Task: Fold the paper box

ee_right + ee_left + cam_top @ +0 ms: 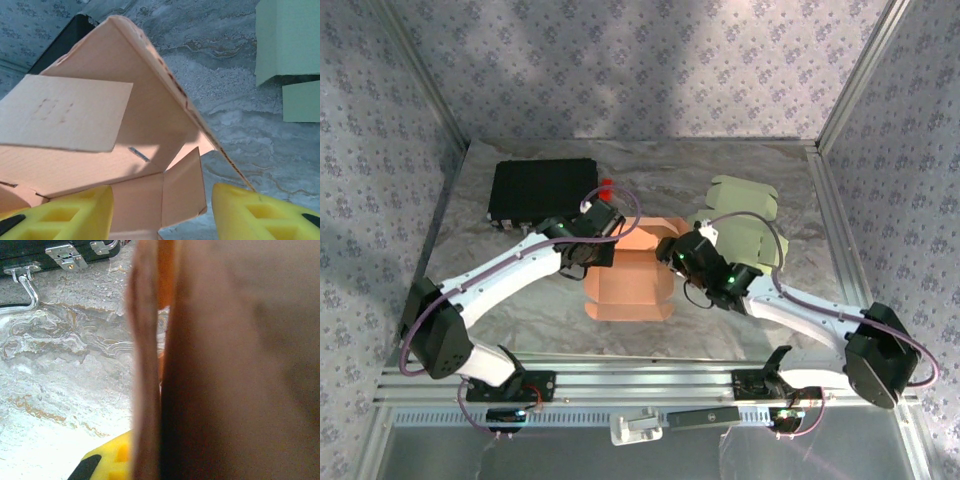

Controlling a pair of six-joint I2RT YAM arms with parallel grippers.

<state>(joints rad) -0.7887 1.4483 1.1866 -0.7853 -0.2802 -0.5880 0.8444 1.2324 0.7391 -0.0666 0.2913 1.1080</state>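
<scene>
grey marbled table [740,180]. orange-brown cardboard box [630,285] at centre, half erected, set between arms so each takes a side. pale green flat carton [745,225] back right, likely spare. right gripper [162,192] fingers spread wide, straddling raised box wall. left gripper [613,238] against left wall; cardboard hides grip, can't tell.

Tan cardboard box [75,110]: matt, smooth. Grey marbled tabletop [260,150]: crinkled, glossy film. Silver metal latches [65,254] of black case [542,188]: polished.
</scene>
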